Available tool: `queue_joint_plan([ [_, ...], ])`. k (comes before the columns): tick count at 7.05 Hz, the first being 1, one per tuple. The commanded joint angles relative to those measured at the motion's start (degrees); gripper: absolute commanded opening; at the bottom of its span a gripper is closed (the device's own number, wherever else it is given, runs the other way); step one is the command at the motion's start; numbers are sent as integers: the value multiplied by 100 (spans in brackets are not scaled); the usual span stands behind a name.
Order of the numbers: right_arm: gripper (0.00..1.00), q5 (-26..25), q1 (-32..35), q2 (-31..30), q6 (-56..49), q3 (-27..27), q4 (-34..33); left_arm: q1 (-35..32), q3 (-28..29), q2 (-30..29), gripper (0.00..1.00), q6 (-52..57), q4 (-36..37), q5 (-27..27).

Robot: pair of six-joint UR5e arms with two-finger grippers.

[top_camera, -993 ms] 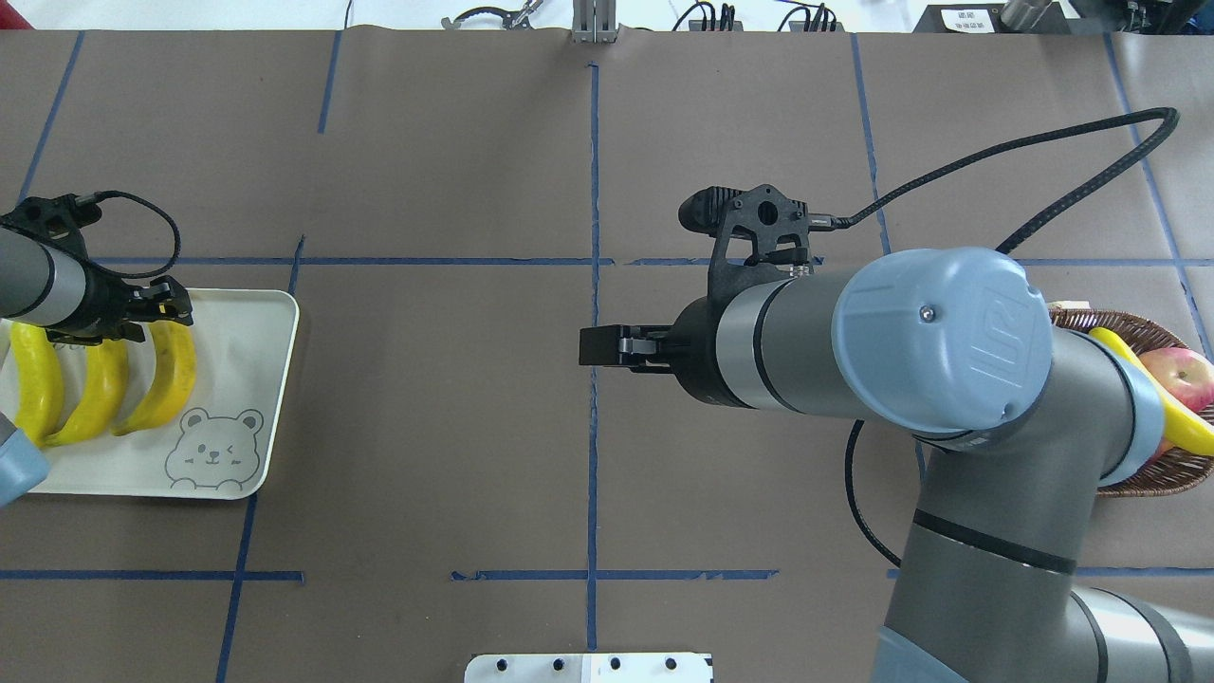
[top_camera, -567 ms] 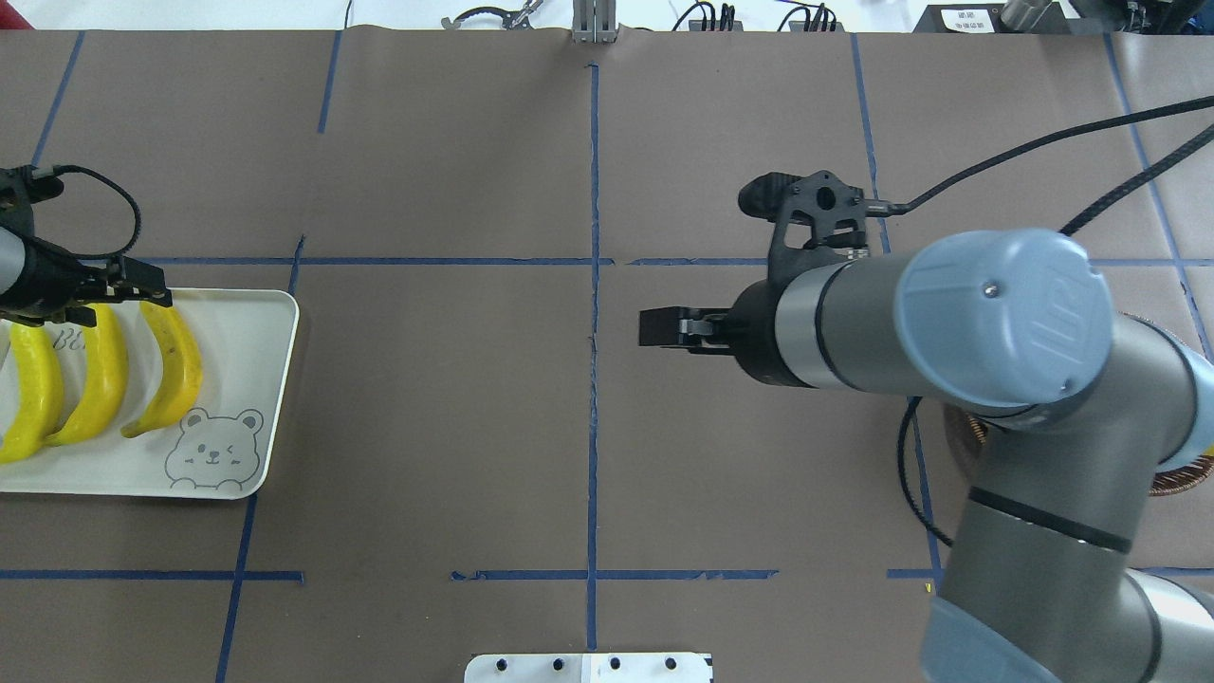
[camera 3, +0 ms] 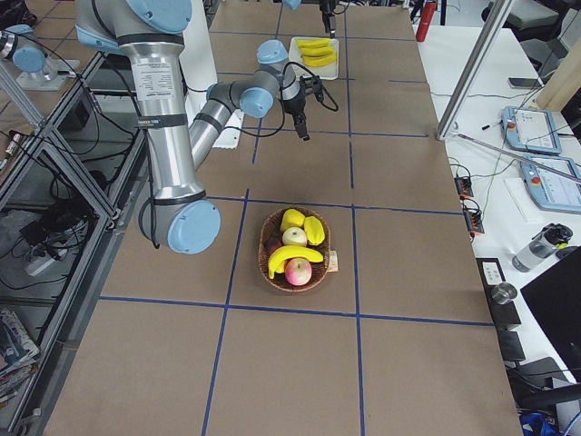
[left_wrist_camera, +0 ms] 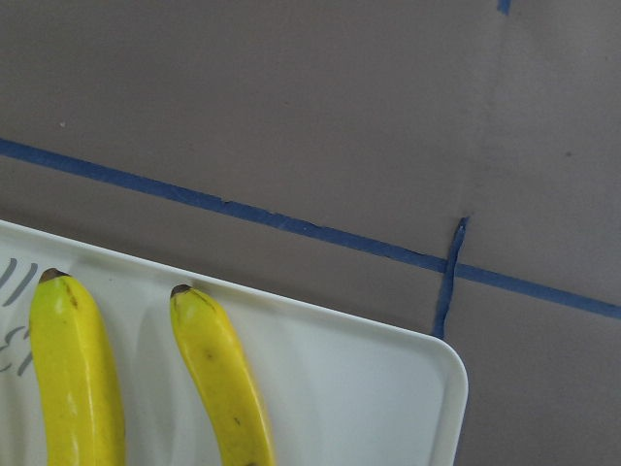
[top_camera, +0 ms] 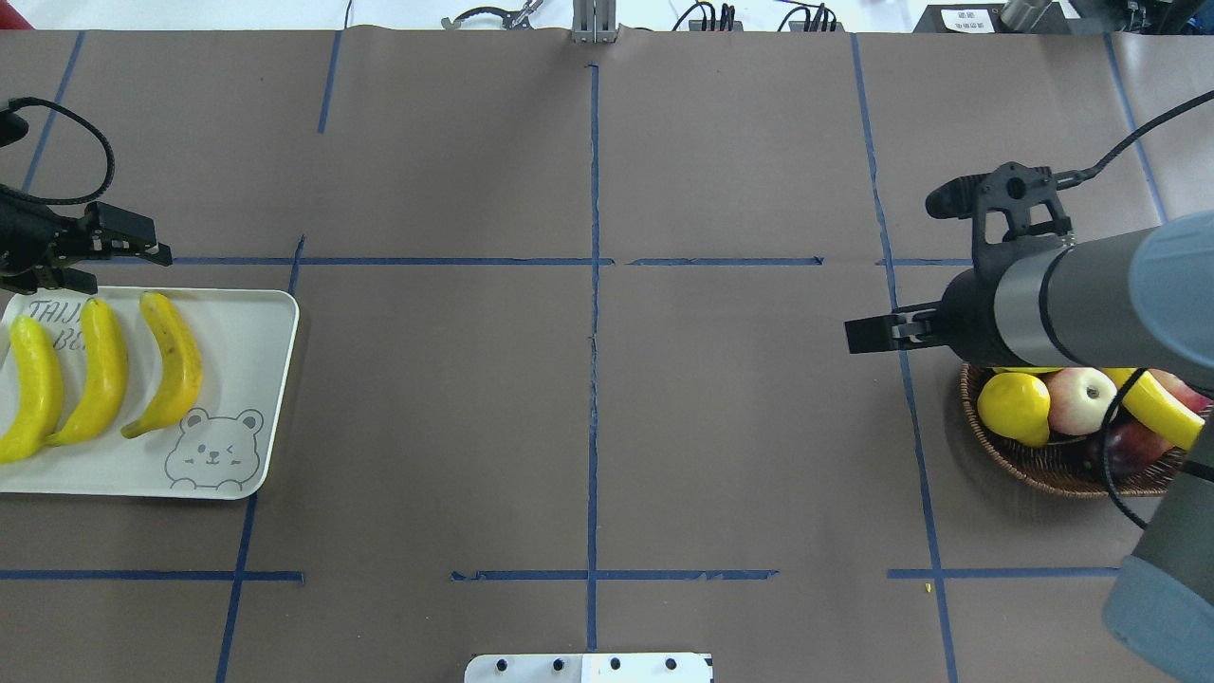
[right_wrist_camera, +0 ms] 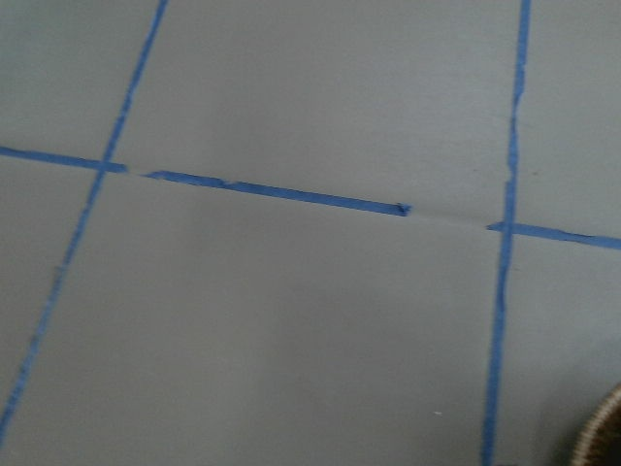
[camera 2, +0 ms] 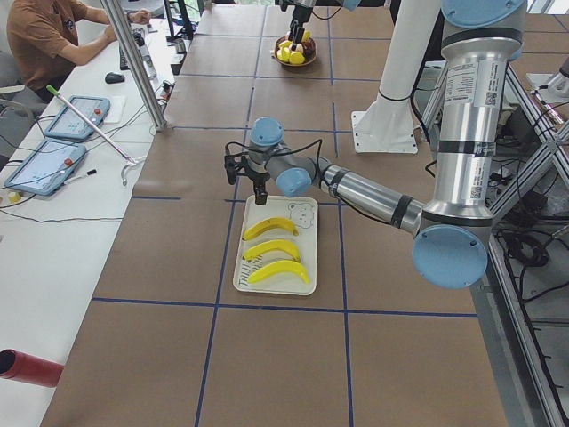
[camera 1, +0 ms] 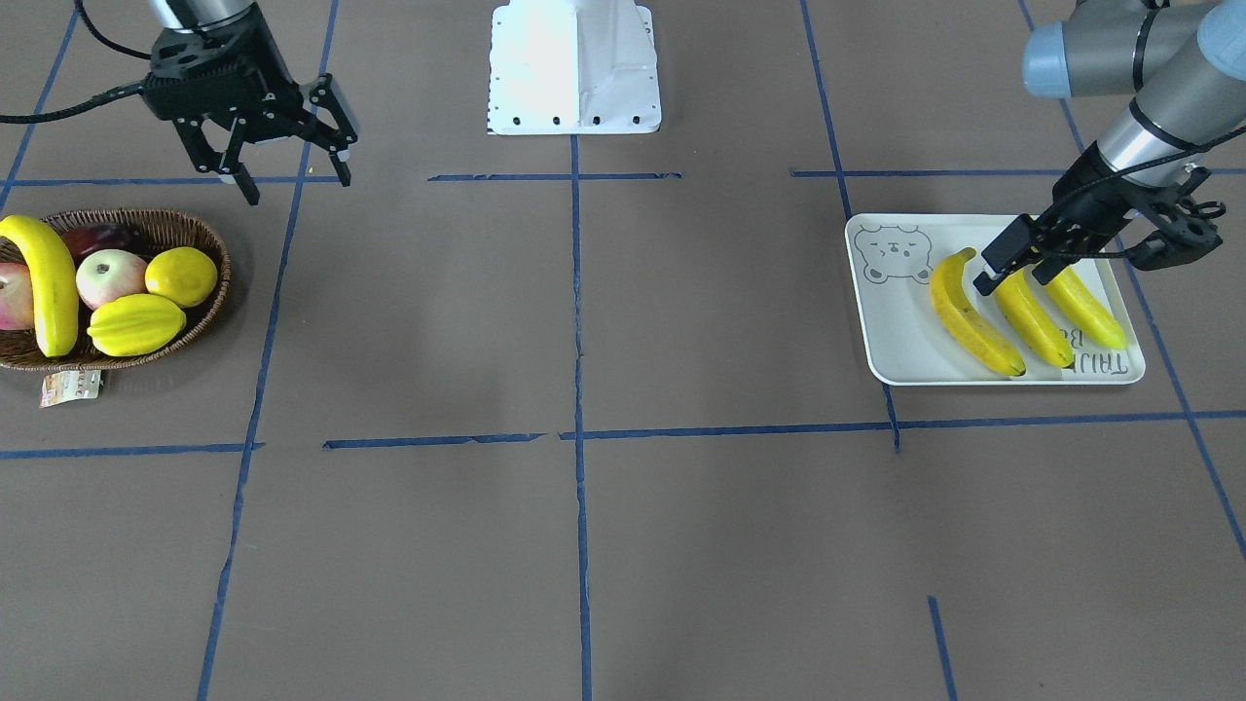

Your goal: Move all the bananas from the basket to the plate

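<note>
Three bananas (top_camera: 95, 370) lie side by side on the white plate (top_camera: 256, 379); the front view shows them as well (camera 1: 973, 316). My left gripper (top_camera: 142, 239) hangs open above the plate, clear of the fruit, also seen from the front (camera 1: 998, 265). The left wrist view shows two banana tips (left_wrist_camera: 209, 369) and the plate's corner (left_wrist_camera: 427, 388). One banana (top_camera: 1162, 408) lies in the wicker basket (top_camera: 1053, 470), on its outer side (camera 1: 44, 282). My right gripper (camera 1: 292, 180) is open and empty, raised beside the basket (camera 1: 209, 292) towards the table's middle (top_camera: 863, 335).
The basket also holds a lemon (top_camera: 1013, 406), apples (top_camera: 1076, 398) and a starfruit (camera 1: 136, 324). A paper tag (camera 1: 70, 387) lies by its rim. The robot's white base (camera 1: 574, 68) stands at the table's near edge. Blue tape lines cross the brown table.
My left gripper has lifted off the third banana and drawn away from the plate. My right arm has swung from the table's middle to the basket's side.
</note>
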Motion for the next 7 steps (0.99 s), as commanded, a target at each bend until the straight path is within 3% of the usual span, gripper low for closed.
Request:
queue_joint_plan([
  [1,100,-21,411,-948,-1501,74,4,49,-258,-128,99,-473,35,-5],
  [3,100,-196,675,-1424,-2591,48,4,207,-267,-216,99,-598,26,21],
  [4,100,-589,702,-1722,-3049,-31,12,251,-258,-217,100,-598,26,38],
  [6,100,-804,702,-1978,-3167,-198,21,365,-241,-304,99,-659,26,47],
  [7,100,-900,702,-2189,-3168,-390,387,374,-232,-313,100,-659,35,47],
])
